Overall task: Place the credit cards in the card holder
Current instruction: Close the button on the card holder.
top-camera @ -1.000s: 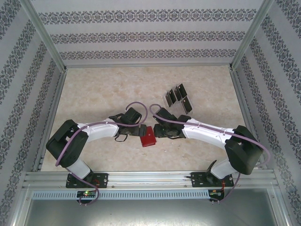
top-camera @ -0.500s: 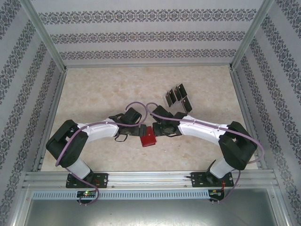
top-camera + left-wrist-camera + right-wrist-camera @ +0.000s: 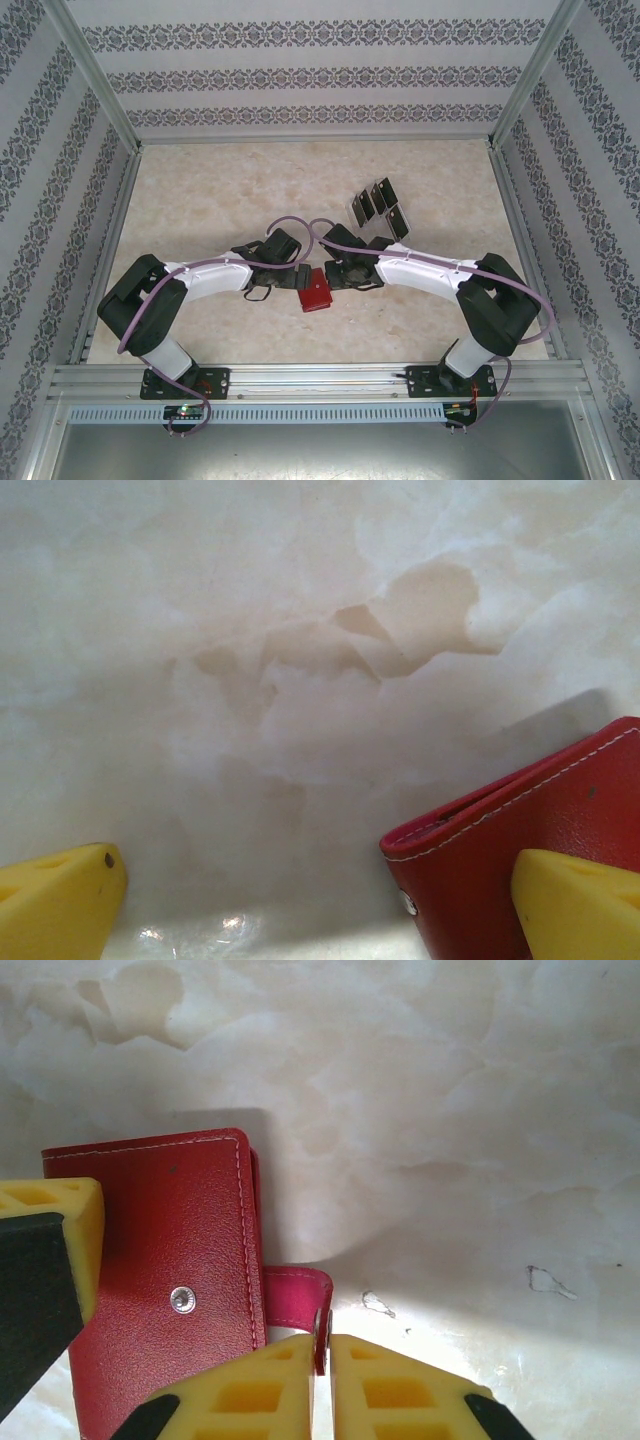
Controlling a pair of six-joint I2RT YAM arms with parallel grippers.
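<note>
As the holder (image 3: pixel 316 293) lies folded toward 6 o'clock on the table (image 3: pixel 210 200), right gripper (image 3: pixel 320 1345) is pinched on its tab (image 3: pixel 295 1295), likely to flip it open; left gripper (image 3: pixel 315 870) gapes astride its 9 o'clock edge, cards (image 3: pixel 378 207) lying at 1 o'clock.

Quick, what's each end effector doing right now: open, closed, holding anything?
Left end effector: open over the red card holder's corner, gripping nothing.
Right end effector: closed on the card holder's snap tab.
</note>
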